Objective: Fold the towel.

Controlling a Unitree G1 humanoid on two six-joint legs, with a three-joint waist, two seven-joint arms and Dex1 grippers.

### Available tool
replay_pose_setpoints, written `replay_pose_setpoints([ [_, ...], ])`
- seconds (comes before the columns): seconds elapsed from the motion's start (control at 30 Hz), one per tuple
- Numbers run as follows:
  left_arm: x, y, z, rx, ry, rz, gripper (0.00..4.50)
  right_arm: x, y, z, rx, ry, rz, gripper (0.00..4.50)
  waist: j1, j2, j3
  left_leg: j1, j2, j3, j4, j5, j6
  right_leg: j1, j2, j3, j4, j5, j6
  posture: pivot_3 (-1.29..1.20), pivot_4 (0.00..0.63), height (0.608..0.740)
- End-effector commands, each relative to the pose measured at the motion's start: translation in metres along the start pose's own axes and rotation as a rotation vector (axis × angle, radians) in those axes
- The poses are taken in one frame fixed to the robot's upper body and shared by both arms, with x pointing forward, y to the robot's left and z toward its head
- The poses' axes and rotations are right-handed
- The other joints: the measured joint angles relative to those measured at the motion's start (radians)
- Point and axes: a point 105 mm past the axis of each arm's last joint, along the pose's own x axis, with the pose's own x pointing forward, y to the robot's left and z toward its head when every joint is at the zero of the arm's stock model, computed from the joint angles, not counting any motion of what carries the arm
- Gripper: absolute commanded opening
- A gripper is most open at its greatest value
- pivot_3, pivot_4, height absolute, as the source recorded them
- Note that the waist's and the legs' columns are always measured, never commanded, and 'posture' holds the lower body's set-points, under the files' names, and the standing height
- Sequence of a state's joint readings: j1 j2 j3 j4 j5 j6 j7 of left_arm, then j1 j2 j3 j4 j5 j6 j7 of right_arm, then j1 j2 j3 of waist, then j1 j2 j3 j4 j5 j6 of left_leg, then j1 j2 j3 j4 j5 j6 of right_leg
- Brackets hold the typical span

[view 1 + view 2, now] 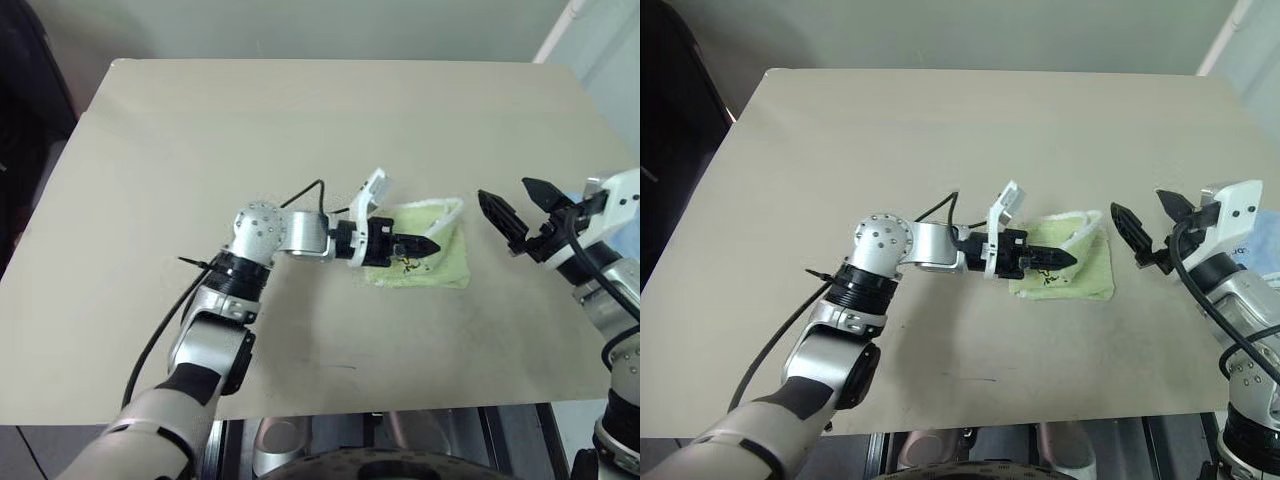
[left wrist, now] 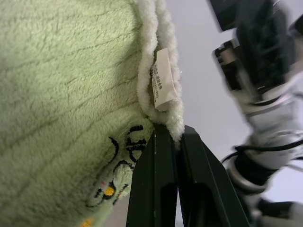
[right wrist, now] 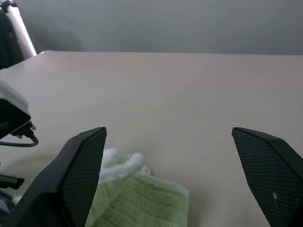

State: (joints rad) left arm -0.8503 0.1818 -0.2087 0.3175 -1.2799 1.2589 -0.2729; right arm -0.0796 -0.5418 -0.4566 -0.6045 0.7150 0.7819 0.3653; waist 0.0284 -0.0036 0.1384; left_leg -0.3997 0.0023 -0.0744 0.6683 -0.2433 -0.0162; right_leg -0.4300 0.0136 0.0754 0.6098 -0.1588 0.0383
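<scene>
The light green towel (image 1: 440, 262) lies bunched and partly doubled over on the beige table (image 1: 300, 130), a little right of the middle. Its white edging curls up on the far side. My left gripper (image 1: 428, 245) reaches in from the left, shut on the towel's white edge. In the left wrist view the black fingers (image 2: 158, 161) pinch that edging just below a small white label (image 2: 163, 85), beside a dark printed mark (image 2: 125, 151). To the right of the towel, my right gripper (image 1: 504, 190) hangs open above the table with nothing between its fingers, and the towel (image 3: 137, 198) shows low between them.
A light blue cloth (image 1: 1264, 238) peeks out behind my right arm at the table's right edge. The table's front edge (image 1: 380, 412) runs close below both arms. A dark shape (image 1: 25, 90) stands off the table's left side.
</scene>
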Motion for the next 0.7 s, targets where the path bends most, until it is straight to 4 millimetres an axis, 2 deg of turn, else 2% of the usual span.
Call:
replay_pose_setpoints([
  [0.03,0.009,-0.004,0.004,0.083,0.003,-0.016,0.02,-0.007,0.002,0.014,-0.043,-0.036,-0.017,4.50,0.000,0.000,0.000,0.000,-0.001,0.000,0.000,0.000,0.000,0.000,0.000,0.001,0.000,0.000,0.001,0.00,0.150,0.740],
  [0.13,0.014,-0.008,0.005,0.095,-0.012,-0.066,0.72,-0.008,0.001,0.014,-0.045,-0.034,-0.025,4.50,0.000,0.000,0.000,0.000,-0.003,0.002,0.001,-0.001,0.002,0.000,-0.001,0.005,-0.001,0.001,0.006,0.00,0.150,0.740],
  [0.23,0.017,-0.012,0.010,0.110,-0.033,-0.106,1.71,-0.008,0.002,0.013,-0.048,-0.028,-0.025,4.50,0.000,0.000,0.000,0.000,-0.004,0.003,0.003,-0.003,0.006,0.000,-0.003,0.006,-0.001,0.002,0.009,0.00,0.150,0.740],
  [0.3,0.018,-0.016,0.012,0.108,-0.035,-0.130,2.50,-0.007,0.003,0.012,-0.049,-0.024,-0.022,4.50,0.000,0.000,0.000,0.000,-0.004,0.003,0.005,-0.007,0.012,0.001,-0.003,0.007,-0.001,0.002,0.009,0.00,0.150,0.740],
  [0.4,0.016,-0.024,0.015,0.116,-0.043,-0.169,3.57,-0.005,0.003,0.011,-0.046,-0.022,-0.017,4.50,0.001,0.000,0.000,0.000,-0.004,0.003,0.006,-0.008,0.013,0.001,-0.003,0.007,-0.001,0.003,0.011,0.00,0.150,0.740],
  [0.47,0.008,-0.041,0.026,0.194,-0.111,-0.238,4.29,-0.002,0.003,0.015,-0.047,-0.039,-0.006,4.50,0.001,0.000,0.000,0.000,-0.004,0.003,0.006,-0.008,0.013,0.001,-0.003,0.007,-0.001,0.003,0.012,0.00,0.150,0.740],
  [0.5,0.000,-0.054,0.036,0.219,-0.175,-0.302,4.49,0.000,0.004,0.017,-0.045,-0.048,0.006,4.50,0.001,0.000,0.000,0.000,-0.004,0.003,0.007,-0.008,0.013,0.001,-0.003,0.007,-0.001,0.003,0.012,0.00,0.150,0.740],
  [0.57,-0.015,-0.069,0.051,0.266,-0.276,-0.366,4.49,0.003,0.008,0.021,-0.037,-0.059,0.035,4.50,-0.001,0.000,0.000,-0.001,-0.004,0.004,0.007,-0.008,0.013,0.001,-0.003,0.008,-0.001,0.004,0.014,0.00,0.150,0.740],
  [0.6,-0.023,-0.073,0.054,0.359,-0.333,-0.373,4.49,0.005,0.012,0.023,-0.031,-0.060,0.058,4.50,-0.002,0.000,0.000,-0.001,-0.004,0.004,0.007,-0.008,0.013,0.001,-0.003,0.008,-0.001,0.005,0.014,0.00,0.150,0.740],
  [0.63,-0.027,-0.076,0.055,0.432,-0.364,-0.375,4.49,0.006,0.014,0.023,-0.027,-0.060,0.072,4.50,-0.002,0.000,0.000,0.000,-0.004,0.004,0.007,-0.008,0.014,0.001,-0.003,0.008,-0.001,0.005,0.014,0.00,0.150,0.740],
  [0.7,-0.033,-0.066,0.049,0.610,-0.354,-0.290,4.49,0.010,0.021,0.025,-0.021,-0.067,0.113,4.50,-0.003,0.001,0.000,0.000,-0.004,0.004,0.007,-0.008,0.016,0.001,-0.002,0.008,-0.001,0.005,0.014,0.00,0.150,0.740],
])
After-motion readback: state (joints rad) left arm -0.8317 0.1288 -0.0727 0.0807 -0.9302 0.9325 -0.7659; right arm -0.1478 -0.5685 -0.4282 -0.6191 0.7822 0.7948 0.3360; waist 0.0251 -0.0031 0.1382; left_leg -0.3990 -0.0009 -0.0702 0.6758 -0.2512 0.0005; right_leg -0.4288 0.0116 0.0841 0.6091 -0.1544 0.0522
